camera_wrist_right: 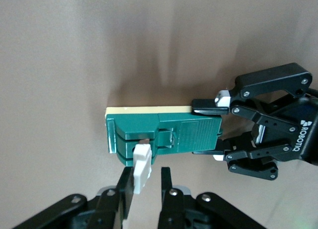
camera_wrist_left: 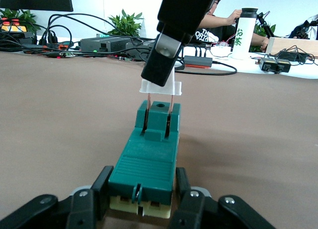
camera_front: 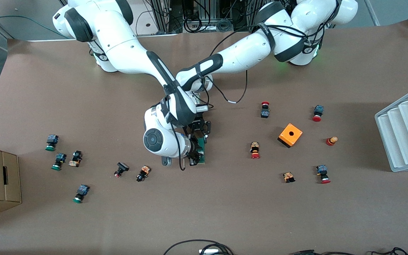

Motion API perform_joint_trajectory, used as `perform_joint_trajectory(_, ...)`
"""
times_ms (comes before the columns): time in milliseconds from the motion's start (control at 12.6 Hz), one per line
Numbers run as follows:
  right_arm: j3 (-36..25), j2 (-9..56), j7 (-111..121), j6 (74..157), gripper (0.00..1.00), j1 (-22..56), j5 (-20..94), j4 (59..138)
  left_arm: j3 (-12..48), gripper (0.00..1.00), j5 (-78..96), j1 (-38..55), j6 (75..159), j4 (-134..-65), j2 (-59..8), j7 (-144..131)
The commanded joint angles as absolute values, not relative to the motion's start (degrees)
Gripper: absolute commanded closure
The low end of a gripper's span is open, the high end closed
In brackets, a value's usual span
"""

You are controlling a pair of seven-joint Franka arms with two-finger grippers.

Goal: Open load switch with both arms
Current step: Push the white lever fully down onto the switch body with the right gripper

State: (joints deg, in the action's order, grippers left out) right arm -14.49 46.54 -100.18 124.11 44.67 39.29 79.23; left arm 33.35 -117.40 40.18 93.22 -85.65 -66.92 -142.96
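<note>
Switch (camera_wrist_left: 149, 159) pinned on the table by left gripper (camera_wrist_left: 141, 191), clamped on one end; right gripper (camera_wrist_right: 146, 182) is part open at its white piece (camera_wrist_right: 141, 168).

Robotics laboratory. Two white arms (camera_front: 175, 88) are mounted at 12 o'clock of a brown-papered table (camera_front: 225, 212). Cabling, electronics boxes (camera_wrist_left: 102, 43) and potted plants (camera_wrist_left: 124, 24) are seen along the room's edge.

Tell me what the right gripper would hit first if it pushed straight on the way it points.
The right gripper, part open at the white end piece, points at the load switch. It would probably drive that piece into the green body, which the left gripper clamps.
</note>
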Motion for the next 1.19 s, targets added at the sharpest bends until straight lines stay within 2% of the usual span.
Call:
perform_joint_trajectory(0,-13.9,43.5,-100.0,123.0,0.73,45.0,38.0,82.5,33.4,0.43,-117.3,39.7,94.1,-86.7,-67.0,-144.0)
perform_joint_trajectory(1111,-10.9,41.0,-99.1,127.9,0.74,45.0,33.1,89.6,33.3,0.43,-117.3,39.7,94.1,-86.7,-67.1,-144.0)
